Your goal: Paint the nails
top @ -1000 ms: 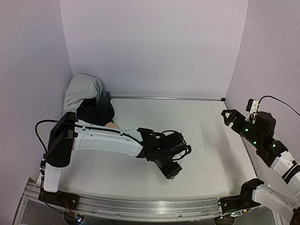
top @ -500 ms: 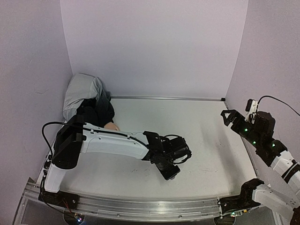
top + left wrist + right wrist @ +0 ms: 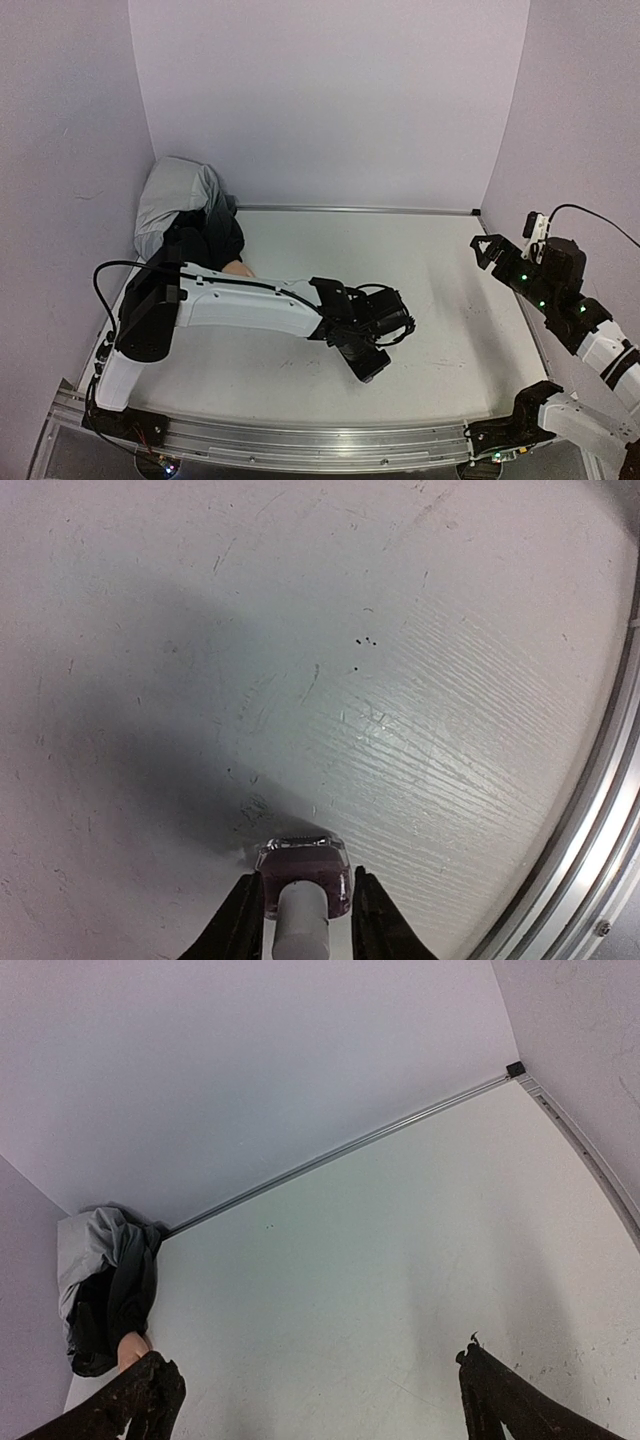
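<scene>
A small nail-polish bottle [image 3: 302, 878] of dark purple glass with a white cap [image 3: 300, 928] stands on the white table. My left gripper [image 3: 305, 876] reaches low over the table's front middle [image 3: 368, 364], and its two black fingers [image 3: 243, 920] press against the bottle's sides. The peach mannequin hand [image 3: 237, 267] lies at the back left, poking out of a black sleeve [image 3: 205, 240]; it also shows in the right wrist view [image 3: 130, 1348]. Its nails are too small to make out. My right gripper [image 3: 487, 245] hovers open at the right, nothing between its fingers [image 3: 315, 1362].
A grey cloth [image 3: 175, 195] is bunched in the back left corner over the sleeve. A metal rail [image 3: 300, 440] runs along the front edge, close to the bottle [image 3: 600, 810]. Purple walls close in the table on three sides.
The left gripper's jaws have closed in onto the bottle, and the left arm has shifted slightly to the right. The right arm has not moved.
</scene>
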Robot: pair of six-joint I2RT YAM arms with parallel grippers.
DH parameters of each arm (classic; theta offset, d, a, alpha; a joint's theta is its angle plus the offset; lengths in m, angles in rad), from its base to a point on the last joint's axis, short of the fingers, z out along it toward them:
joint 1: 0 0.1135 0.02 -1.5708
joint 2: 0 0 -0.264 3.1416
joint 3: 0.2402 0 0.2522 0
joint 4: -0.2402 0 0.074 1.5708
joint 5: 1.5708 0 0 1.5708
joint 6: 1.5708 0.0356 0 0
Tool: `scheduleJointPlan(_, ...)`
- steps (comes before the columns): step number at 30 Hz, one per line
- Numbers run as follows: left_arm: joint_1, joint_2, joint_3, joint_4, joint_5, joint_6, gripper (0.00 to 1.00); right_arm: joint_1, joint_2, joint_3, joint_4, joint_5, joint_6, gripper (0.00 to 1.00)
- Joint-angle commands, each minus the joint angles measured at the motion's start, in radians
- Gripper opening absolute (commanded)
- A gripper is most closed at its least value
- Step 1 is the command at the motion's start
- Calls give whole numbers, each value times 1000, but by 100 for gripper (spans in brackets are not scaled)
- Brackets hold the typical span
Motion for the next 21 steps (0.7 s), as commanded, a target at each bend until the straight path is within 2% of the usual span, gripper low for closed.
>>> scheduleJointPlan(1, -6, 9, 36, -4, -8, 7, 29, 8, -10, 42, 35, -3, -17, 98)
scheduleJointPlan(3, -6, 10, 34, -3, -10, 7, 38, 8, -8, 40, 35, -1, -20, 98)
scheduleJointPlan(5, -7, 10, 30, -4, -13, 7, 40, 8, -6, 38, 35, 0, -20, 98)
scheduleJointPlan(14, -6, 4, 15, -8, -24, 6, 25, 8, 2, 36, 34, -1, -18, 98)
scheduleJointPlan(21, -8, 1, 3, -11, -23, 4, 21, 8, 6, 30, 35, 1, -15, 98)
